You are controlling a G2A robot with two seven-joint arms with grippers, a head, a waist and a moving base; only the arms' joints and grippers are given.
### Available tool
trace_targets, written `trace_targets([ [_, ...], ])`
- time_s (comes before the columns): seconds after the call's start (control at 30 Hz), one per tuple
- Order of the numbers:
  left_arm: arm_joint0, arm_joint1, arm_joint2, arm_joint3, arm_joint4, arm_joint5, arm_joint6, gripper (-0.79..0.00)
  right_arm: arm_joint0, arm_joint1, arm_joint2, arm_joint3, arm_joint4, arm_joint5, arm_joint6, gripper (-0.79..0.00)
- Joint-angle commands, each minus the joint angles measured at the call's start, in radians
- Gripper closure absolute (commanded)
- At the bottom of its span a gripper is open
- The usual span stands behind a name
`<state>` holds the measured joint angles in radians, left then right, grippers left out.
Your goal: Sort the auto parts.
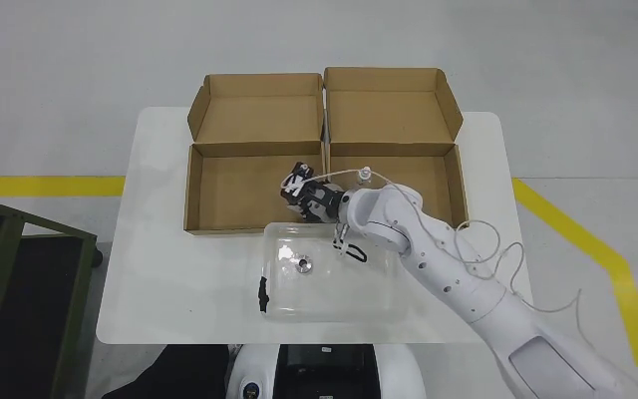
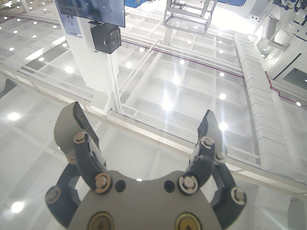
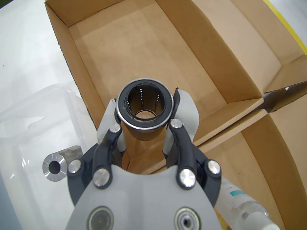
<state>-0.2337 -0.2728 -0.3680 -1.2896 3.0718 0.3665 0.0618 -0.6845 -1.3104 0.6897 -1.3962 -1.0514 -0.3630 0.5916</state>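
My right gripper [image 3: 145, 102] is shut on a black cylindrical bearing [image 3: 144, 113] with a metal rim and rows of small balls inside. It holds the bearing upright over the near right corner of the left cardboard box [image 3: 134, 46]. From above, the right gripper [image 1: 300, 188] sits over that left box [image 1: 234, 190], close to the wall it shares with the right box [image 1: 419, 180]. A silver metal bushing [image 1: 304, 264] lies in the clear plastic tray [image 1: 379, 299]. My left gripper [image 2: 142, 108] is open, holds nothing and points at the ceiling.
Both boxes stand side by side at the back of the white table [image 1: 169, 279], lids folded back. The left box's floor is bare. A white bottle [image 3: 239, 199] stands in the right box. The clear tray [image 3: 36, 120] with the bushing [image 3: 54, 167] sits in front.
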Motion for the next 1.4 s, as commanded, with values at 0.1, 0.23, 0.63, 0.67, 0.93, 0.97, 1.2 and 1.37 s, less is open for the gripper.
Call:
trace_targets([
  [0.1,0.000,0.000,0.000,0.000,0.000,0.000,0.000,-0.785,0.014,-0.011,0.000,0.027,0.010,-0.004,0.007,-0.166],
  [0.23,0.000,0.000,0.000,0.000,0.000,0.000,0.000,-0.785,0.023,-0.018,-0.002,0.042,0.010,-0.009,0.023,-0.215],
  [0.63,0.000,0.000,0.000,0.000,0.000,0.000,0.000,-0.785,0.039,-0.041,-0.010,0.090,0.004,-0.017,0.027,-0.382],
  [0.67,0.000,0.000,0.000,0.000,0.000,0.000,0.000,-0.785,0.039,-0.042,-0.008,0.092,0.004,-0.019,0.028,-0.391],
  [0.93,0.000,0.000,0.000,0.000,0.000,0.000,0.000,-0.785,0.013,-0.038,0.021,0.008,-0.019,-0.038,0.005,-0.683],
  [0.97,0.000,0.000,0.000,0.000,0.000,0.000,0.000,-0.785,0.005,-0.035,0.029,-0.016,-0.025,-0.043,-0.003,-0.690],
  [1.2,0.000,0.000,0.000,0.000,0.000,0.000,0.000,-0.785,-0.103,-0.002,0.100,-0.232,-0.084,-0.084,-0.025,-0.717],
  [1.37,0.000,0.000,0.000,0.000,0.000,0.000,0.000,-0.785,-0.210,0.024,0.137,-0.344,-0.120,-0.159,-0.041,-0.730],
])
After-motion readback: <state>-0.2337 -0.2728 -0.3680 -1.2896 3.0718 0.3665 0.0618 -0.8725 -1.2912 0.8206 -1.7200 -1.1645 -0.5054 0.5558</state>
